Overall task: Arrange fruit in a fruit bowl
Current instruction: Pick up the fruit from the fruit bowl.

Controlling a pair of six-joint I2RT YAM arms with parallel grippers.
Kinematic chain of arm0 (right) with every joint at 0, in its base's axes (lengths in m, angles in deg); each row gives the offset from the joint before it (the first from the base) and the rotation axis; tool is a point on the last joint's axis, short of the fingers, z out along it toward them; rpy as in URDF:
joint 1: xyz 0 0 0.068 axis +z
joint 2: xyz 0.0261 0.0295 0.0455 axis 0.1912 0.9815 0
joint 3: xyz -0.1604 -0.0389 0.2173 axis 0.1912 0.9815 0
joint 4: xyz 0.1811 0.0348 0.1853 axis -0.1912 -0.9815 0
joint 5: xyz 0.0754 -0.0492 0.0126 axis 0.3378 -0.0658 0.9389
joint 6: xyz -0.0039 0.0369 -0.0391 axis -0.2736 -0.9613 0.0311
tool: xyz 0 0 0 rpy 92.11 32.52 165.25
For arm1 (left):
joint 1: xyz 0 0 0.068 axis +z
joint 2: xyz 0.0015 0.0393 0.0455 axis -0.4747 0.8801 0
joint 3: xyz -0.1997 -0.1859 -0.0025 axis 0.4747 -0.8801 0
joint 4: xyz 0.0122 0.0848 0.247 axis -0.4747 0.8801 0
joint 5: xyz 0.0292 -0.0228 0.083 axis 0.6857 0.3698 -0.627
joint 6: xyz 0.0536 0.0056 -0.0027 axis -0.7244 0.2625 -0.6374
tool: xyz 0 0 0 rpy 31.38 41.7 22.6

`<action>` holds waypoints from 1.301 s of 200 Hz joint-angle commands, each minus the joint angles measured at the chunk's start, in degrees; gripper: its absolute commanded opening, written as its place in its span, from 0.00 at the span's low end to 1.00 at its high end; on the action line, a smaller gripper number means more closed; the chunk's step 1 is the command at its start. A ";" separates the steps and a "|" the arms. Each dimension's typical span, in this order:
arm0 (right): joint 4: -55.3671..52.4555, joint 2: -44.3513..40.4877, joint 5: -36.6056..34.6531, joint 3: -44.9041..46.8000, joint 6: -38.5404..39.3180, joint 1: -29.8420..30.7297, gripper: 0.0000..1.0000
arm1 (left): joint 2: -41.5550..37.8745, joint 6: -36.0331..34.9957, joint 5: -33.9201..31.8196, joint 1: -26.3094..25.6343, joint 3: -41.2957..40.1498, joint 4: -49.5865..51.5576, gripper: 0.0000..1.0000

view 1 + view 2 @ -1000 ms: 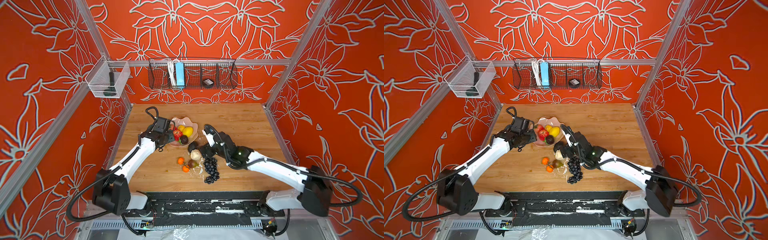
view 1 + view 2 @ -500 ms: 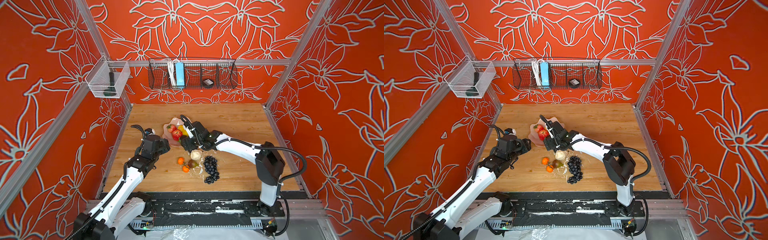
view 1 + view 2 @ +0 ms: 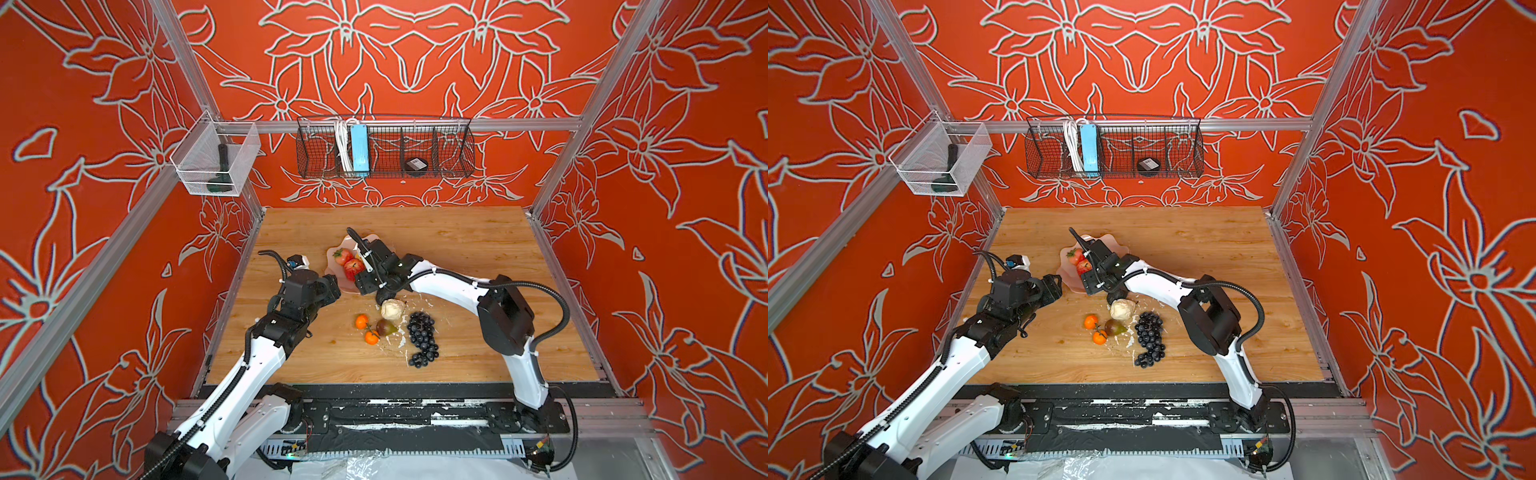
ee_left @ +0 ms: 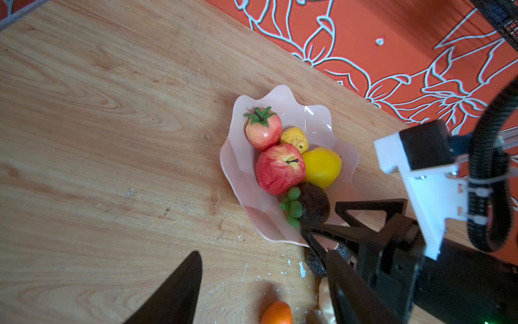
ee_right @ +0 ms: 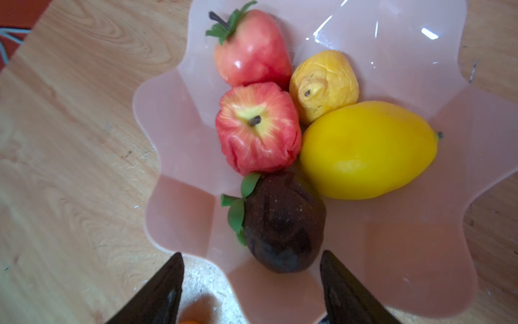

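Observation:
The pale pink fruit bowl [image 3: 332, 272] [image 5: 173, 117] holds a red strawberry [image 5: 252, 53], a red apple [image 5: 258, 129], a small lumpy yellow fruit [image 5: 323, 84], a big lemon [image 5: 367, 151] and a dark leafy fruit [image 5: 283, 224]. My right gripper [image 3: 362, 286] [image 5: 252, 283] hangs open and empty over the bowl's near rim. My left gripper [image 3: 334, 291] [image 4: 260, 277] is open and empty beside the bowl's left edge. Loose on the table lie two oranges [image 3: 361, 321], an avocado [image 3: 386, 327], a cream lumpy piece [image 3: 392, 308], a grape bunch [image 3: 422, 338] and another dark fruit [image 3: 380, 297].
A black wire basket [image 3: 384, 149] hangs on the back wall and a clear bin [image 3: 216, 166] on the left rail. White flecks [image 3: 401, 343] litter the wood around the loose fruit. Patterned walls close in the table on three sides.
My left arm pulled back from the bowl toward the near left and its jaws opened. My right arm swung from the loose fruit to the bowl's near rim, its jaws narrowing a little.

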 commanded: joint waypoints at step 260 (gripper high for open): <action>-4.94 8.62 -3.72 -10.21 -3.16 -0.93 0.65 | 0.12 0.65 0.40 0.37 -0.70 -1.63 0.72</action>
